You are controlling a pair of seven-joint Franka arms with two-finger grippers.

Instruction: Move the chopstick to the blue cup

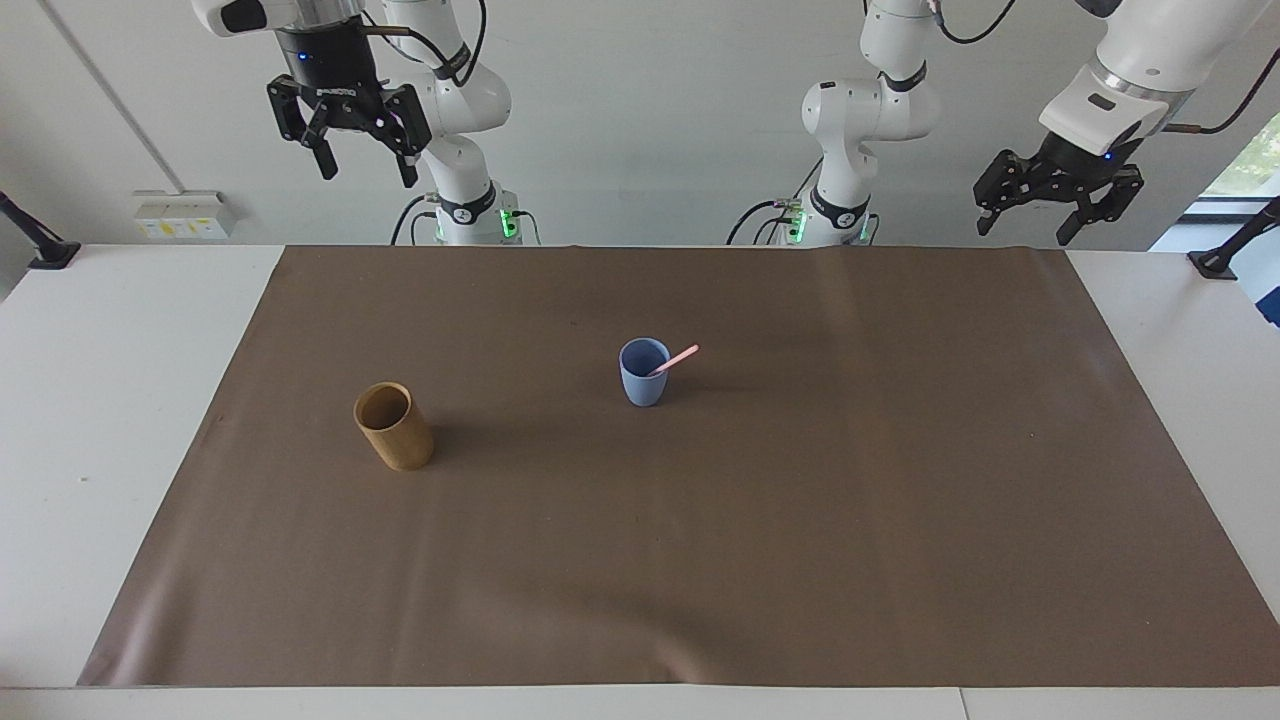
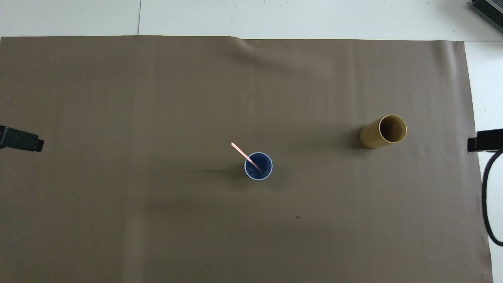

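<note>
The blue cup [image 1: 643, 371] [image 2: 258, 166] stands upright mid-mat. A pale pink chopstick [image 1: 676, 359] [image 2: 244, 155] leans inside it, its upper end sticking out over the rim toward the left arm's end of the table. My right gripper [image 1: 364, 163] hangs open and empty, high above the mat's edge at its own end. High up too, my left gripper [image 1: 1029, 219] is open and empty over the mat's edge at its own end. In the overhead view only a tip of each gripper shows, the left gripper [image 2: 21, 139] and the right gripper [image 2: 485, 140].
A taller tan-brown cylindrical cup [image 1: 394, 426] [image 2: 384, 131] stands upright toward the right arm's end of the table, a little farther from the robots than the blue cup. A brown mat [image 1: 700, 560] covers most of the white table. A black cable [image 2: 489, 196] hangs from the right arm.
</note>
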